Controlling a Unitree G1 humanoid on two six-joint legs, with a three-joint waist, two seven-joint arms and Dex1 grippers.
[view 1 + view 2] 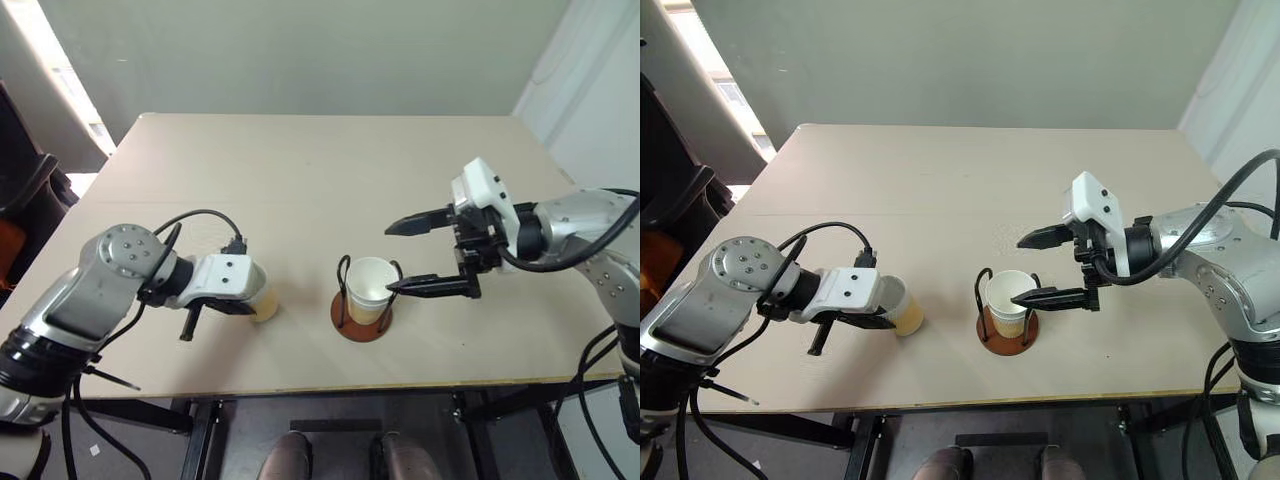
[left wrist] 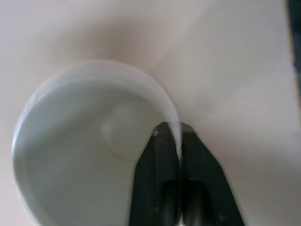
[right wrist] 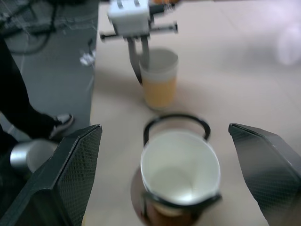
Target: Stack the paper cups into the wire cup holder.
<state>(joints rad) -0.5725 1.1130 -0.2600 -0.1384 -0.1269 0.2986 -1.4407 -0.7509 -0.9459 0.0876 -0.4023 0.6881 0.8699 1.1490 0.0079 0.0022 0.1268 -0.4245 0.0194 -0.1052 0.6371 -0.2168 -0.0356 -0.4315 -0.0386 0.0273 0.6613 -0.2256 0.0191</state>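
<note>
A tan paper cup stands upright on the table at the front left. My left gripper is shut on its rim, one finger inside the cup and one outside. Another paper cup sits upright in the wire cup holder, on the holder's reddish-brown base, near the front middle. My right gripper hangs open just right of the holder, its fingers level and spread wide with nothing between them. From the right wrist, the holder's cup lies ahead between the spread fingers, with the left gripper pinching the far cup.
The beige table stretches bare toward the back wall. Its front edge runs close below the cups. A dark chair stands off the table's left side, and grey floor shows there.
</note>
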